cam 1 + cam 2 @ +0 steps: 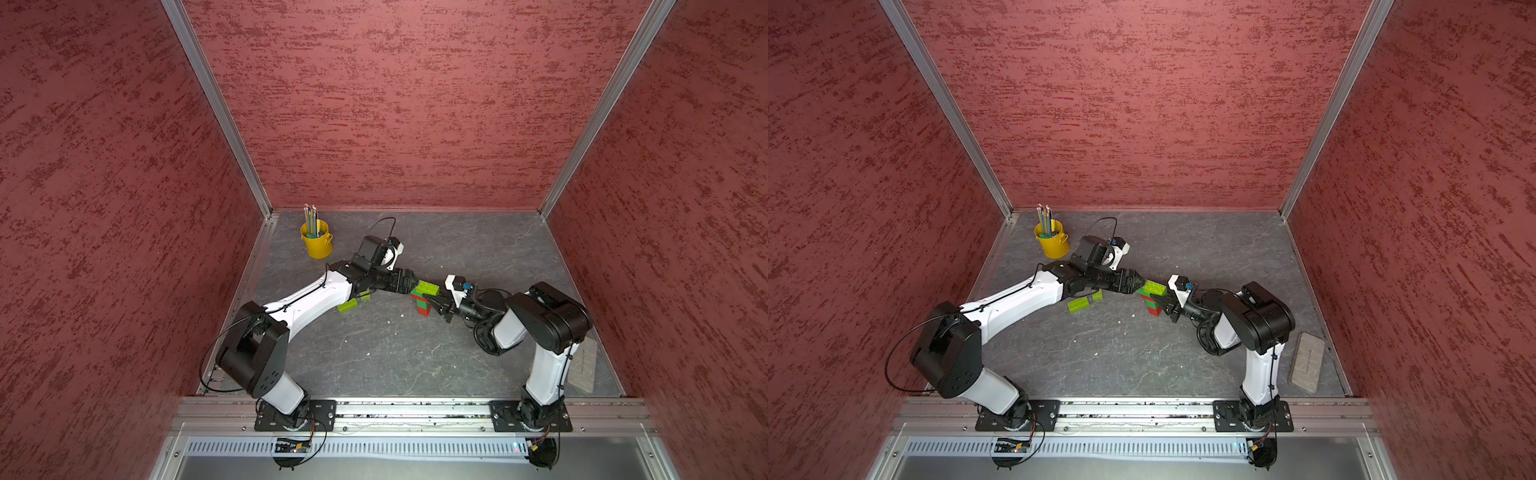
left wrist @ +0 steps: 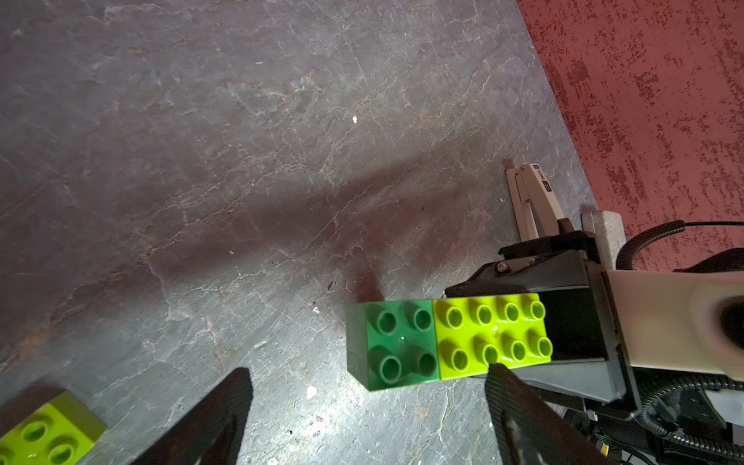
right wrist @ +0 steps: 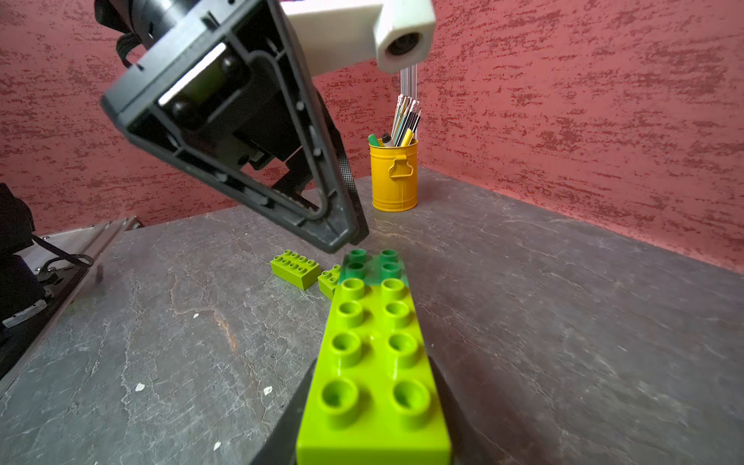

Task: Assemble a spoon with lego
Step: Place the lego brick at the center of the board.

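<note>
- The spoon (image 1: 424,293) is only partly built: 1 long lime green piece and 1 square dark green piece sit side by side on top, with red and green ones stacked under them
- It is near the middle of the table (image 1: 395,361), between the 2 arms
- The right gripper (image 1: 434,303) pinches the spoon at its lime end
- The left gripper (image 1: 413,284) has its fingers spread wide, close to the dark green end
- 1 long lime brick (image 1: 348,305) and 1 small lime brick (image 1: 365,295) lie loose by the left arm
</note>
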